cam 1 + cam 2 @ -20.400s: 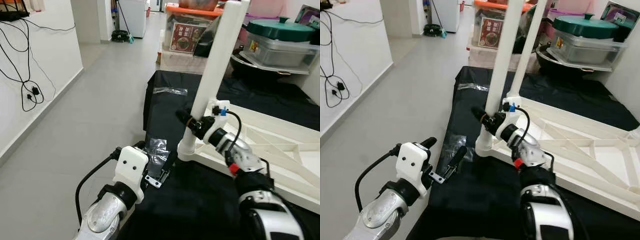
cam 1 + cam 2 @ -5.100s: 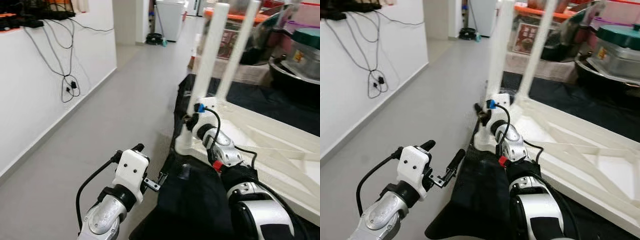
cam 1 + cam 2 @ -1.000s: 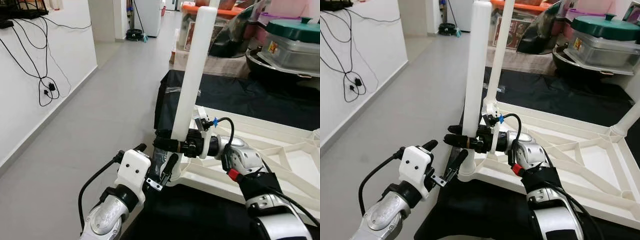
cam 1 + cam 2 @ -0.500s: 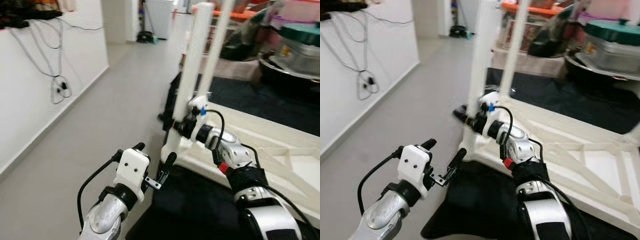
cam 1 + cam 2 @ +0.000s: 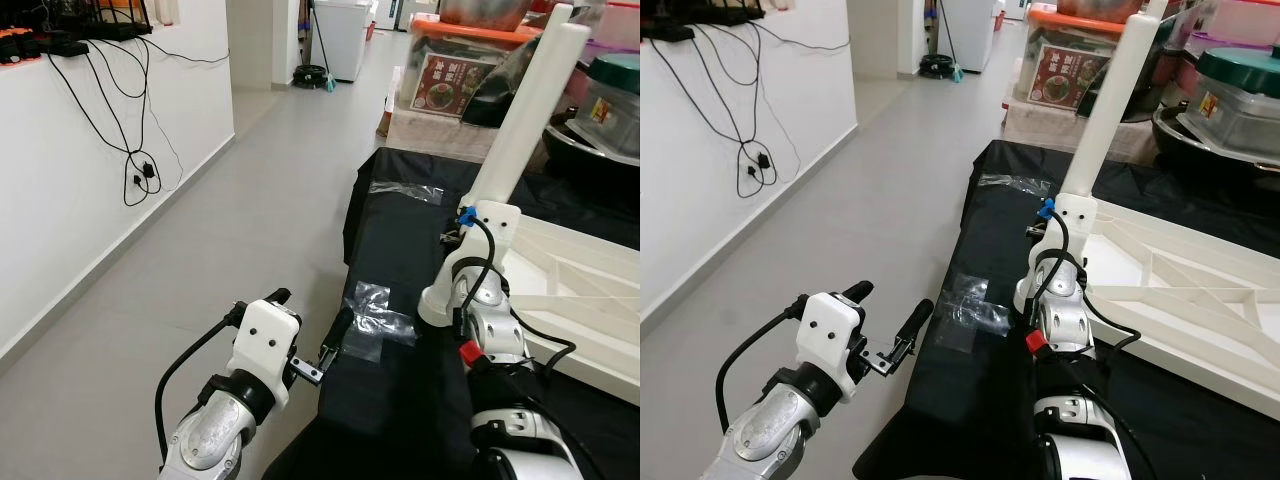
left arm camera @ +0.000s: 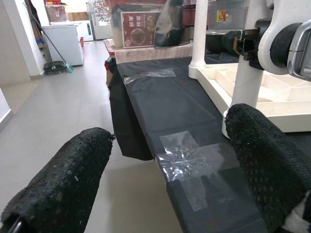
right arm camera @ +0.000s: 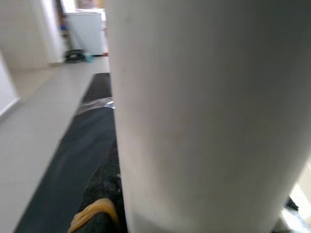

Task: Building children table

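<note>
The white round plastic table leg (image 5: 1102, 112) is gripped by the right gripper (image 5: 1046, 232); the left gripper (image 6: 170, 179) is held open beside it.

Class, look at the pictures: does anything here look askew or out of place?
No. The white table leg stands square to the upturned white table frame on the black cloth. The right tool is partway up the leg. Strips of clear tape are stuck to the cloth.

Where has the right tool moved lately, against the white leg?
Yes: the right tool swung round the white leg, from its right side to its near side.
</note>
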Controlling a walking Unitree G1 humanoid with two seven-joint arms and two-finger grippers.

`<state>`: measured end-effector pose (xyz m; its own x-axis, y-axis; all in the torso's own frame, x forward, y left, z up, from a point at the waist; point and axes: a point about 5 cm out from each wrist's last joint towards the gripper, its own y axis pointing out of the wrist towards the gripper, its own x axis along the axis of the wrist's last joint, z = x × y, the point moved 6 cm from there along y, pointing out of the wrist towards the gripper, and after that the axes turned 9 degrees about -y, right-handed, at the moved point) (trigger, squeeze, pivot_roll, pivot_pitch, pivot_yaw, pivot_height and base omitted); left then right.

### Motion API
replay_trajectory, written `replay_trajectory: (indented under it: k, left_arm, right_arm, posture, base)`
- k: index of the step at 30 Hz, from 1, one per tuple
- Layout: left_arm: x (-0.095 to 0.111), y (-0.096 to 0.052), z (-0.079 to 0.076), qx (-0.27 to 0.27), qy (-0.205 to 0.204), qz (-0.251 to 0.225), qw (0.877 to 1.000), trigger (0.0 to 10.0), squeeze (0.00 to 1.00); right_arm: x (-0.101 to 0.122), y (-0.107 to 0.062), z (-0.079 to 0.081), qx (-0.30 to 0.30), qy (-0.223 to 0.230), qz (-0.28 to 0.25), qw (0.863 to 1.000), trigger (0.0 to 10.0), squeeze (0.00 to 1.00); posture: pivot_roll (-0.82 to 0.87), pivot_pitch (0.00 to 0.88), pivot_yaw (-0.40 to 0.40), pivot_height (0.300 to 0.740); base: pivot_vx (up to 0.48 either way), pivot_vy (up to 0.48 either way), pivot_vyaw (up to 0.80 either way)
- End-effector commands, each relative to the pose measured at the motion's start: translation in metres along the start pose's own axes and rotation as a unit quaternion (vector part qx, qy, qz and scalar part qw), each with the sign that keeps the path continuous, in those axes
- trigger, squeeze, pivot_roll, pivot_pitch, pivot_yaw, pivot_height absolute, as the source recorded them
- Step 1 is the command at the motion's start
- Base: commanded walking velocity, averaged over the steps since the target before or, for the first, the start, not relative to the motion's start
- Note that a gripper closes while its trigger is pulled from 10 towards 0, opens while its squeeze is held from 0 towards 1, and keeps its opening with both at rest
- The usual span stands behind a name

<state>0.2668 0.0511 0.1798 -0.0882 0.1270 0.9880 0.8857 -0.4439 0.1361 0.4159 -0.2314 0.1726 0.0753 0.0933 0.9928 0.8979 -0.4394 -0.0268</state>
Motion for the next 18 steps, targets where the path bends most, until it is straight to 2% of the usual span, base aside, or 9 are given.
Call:
replay_trajectory:
  k: [1,2,3,5,6,10,12,13,18]
  left_arm:
    - [-0.005,0.0,-0.001,-0.002,-0.002,0.007,1.0,10.0,0.0]
    - [-0.005,0.0,-0.002,-0.003,-0.003,0.007,1.0,10.0,0.0]
    - [-0.005,0.0,-0.002,-0.003,-0.003,0.007,1.0,10.0,0.0]
    - [-0.006,0.0,-0.003,-0.004,-0.004,0.007,1.0,10.0,0.0]
    - [-0.006,0.0,-0.003,-0.004,-0.004,0.007,1.0,10.0,0.0]
    - [-0.006,0.0,-0.003,-0.005,-0.004,0.007,1.0,10.0,0.0]
    - [-0.006,0.0,-0.003,-0.005,-0.004,0.007,1.0,10.0,0.0]
    - [-0.006,0.0,-0.003,-0.005,-0.004,0.007,1.0,10.0,0.0]
    - [-0.005,0.001,-0.003,-0.006,-0.004,0.006,1.0,10.0,0.0]
  right_arm:
    - [-0.028,-0.002,-0.013,-0.03,-0.026,0.047,0.998,0.0,0.0]
    - [-0.027,-0.003,-0.012,-0.036,-0.023,0.046,0.998,0.0,0.0]
    - [-0.015,-0.004,-0.007,-0.028,-0.022,0.016,0.999,10.0,0.0]
    - [-0.006,-0.007,-0.001,-0.016,-0.016,-0.007,1.0,10.0,0.0]
    - [0.005,-0.01,0.006,-0.001,-0.018,-0.039,0.999,10.0,1.0]
    - [0.023,-0.02,0.018,0.022,-0.035,-0.082,0.996,10.0,1.0]
    - [0.025,-0.022,0.022,0.026,-0.037,-0.085,0.995,10.0,1.0]
    - [0.024,-0.024,0.025,0.032,-0.04,-0.083,0.995,10.0,0.0]
    - [0.015,-0.027,0.032,0.045,-0.039,-0.065,0.996,10.0,0.0]
  posture:
    - [0.11,0.0,-0.092,0.74]
    - [0.11,0.0,-0.089,0.74]
    - [0.11,0.0,-0.088,0.74]
    - [0.11,0.0,-0.088,0.74]
    - [0.11,0.0,-0.084,0.74]
    - [0.11,0.0,-0.086,0.74]
    - [0.11,0.0,-0.086,0.74]
    - [0.11,0.0,-0.085,0.74]
    - [0.11,0.0,-0.086,0.74]
  base:
    - [0.0,0.0,0.0]
    - [0.0,0.0,0.0]
    - [0.0,0.0,0.0]
    - [0.0,0.0,0.0]
    - [0.0,0.0,0.0]
    - [0.0,0.0,0.0]
    - [0.0,0.0,0.0]
    - [0.0,0.0,0.0]
    - [0.0,0.0,0.0]
